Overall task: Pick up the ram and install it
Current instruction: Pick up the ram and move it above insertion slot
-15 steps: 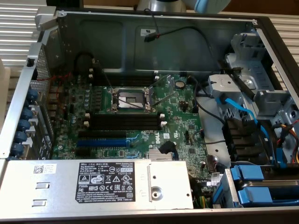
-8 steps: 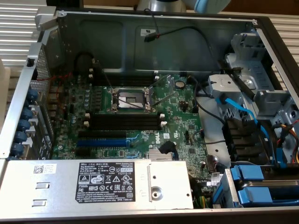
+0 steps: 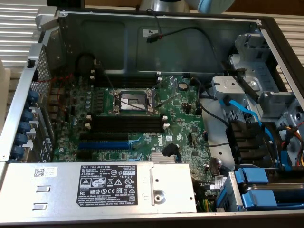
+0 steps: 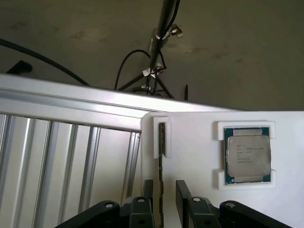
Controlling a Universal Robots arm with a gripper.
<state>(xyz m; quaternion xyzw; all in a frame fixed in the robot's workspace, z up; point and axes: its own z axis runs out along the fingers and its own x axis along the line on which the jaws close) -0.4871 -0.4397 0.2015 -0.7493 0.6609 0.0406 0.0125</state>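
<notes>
In the wrist view one ram (image 4: 161, 142) stands on its thin edge in a narrow slot of a white tray (image 4: 194, 137), its long axis running straight out from the gripper (image 4: 164, 185) toward the tray's edge beside an aluminium rail (image 4: 71, 102). The gripper's two black fingers (image 4: 183, 195) are spread apart on either side of the stick's near end, with a gap visible and nothing held. One processor (image 4: 247, 154) lies flat in another pocket of the tray, while the exterior view shows one motherboard (image 3: 142, 128) with one empty CPU socket (image 3: 131, 100) and one blue expansion slot (image 3: 102, 144).
</notes>
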